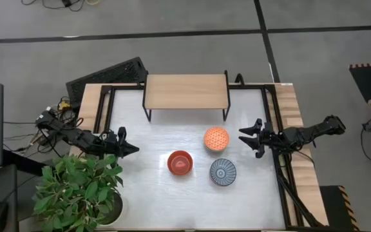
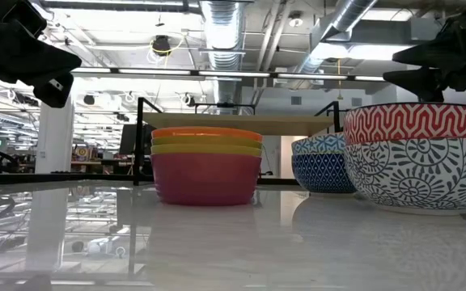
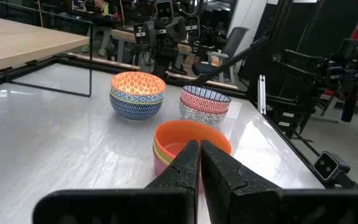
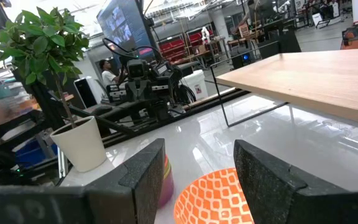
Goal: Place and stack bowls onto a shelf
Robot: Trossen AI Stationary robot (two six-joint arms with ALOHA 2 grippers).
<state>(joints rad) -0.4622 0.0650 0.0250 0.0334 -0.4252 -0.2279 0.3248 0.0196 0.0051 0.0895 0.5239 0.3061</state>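
Observation:
Three stacks of bowls rest on their bases on the white table, in front of the shelf. One has a plain orange-red bowl on top, above yellow and magenta ones. Another is topped by an orange-patterned bowl. The third is topped by a blue-grey radial-lined bowl. My left gripper hovers shut at the table's left, pointing level toward the bowls. My right gripper hovers open at the right, beside the orange-patterned bowl.
A potted plant in a white pot stands at the near left corner. Black rails run along the table's sides. A large black box lies behind the far left corner.

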